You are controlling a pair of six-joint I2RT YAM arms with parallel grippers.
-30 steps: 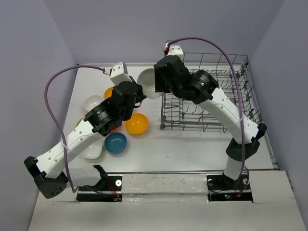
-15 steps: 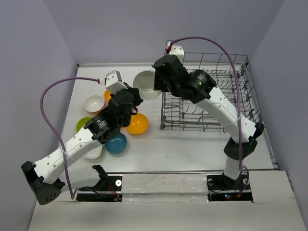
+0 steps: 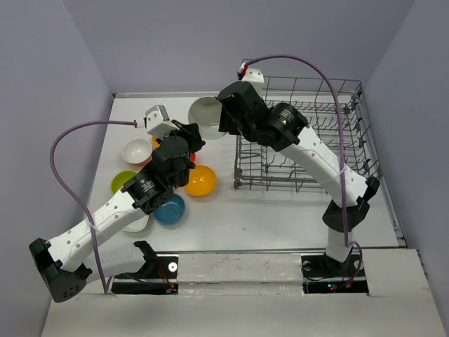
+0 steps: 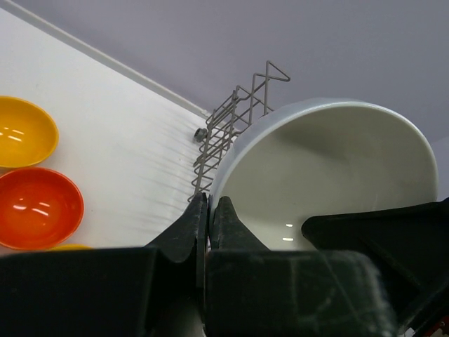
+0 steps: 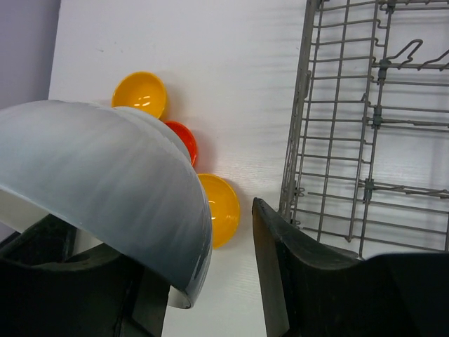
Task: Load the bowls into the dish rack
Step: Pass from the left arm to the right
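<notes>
White bowl (image 3: 205,116) hangs in the air just beside the dish rack (image 3: 351,133), its rim pinched by the left gripper (image 4: 209,203); the right gripper's (image 3: 221,118) jaws straddle its wall, part open, not clamped

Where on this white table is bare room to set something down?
Bare: the strip between the grey wire dish rack and the table's near edge. Crowded: the left side, where the round orange-yellow bowl, blue bowl and lime green bowl cluster around the left arm.

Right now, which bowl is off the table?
The big white bowl, rim pinched by the left gripper; the others all sit on the table.
</notes>
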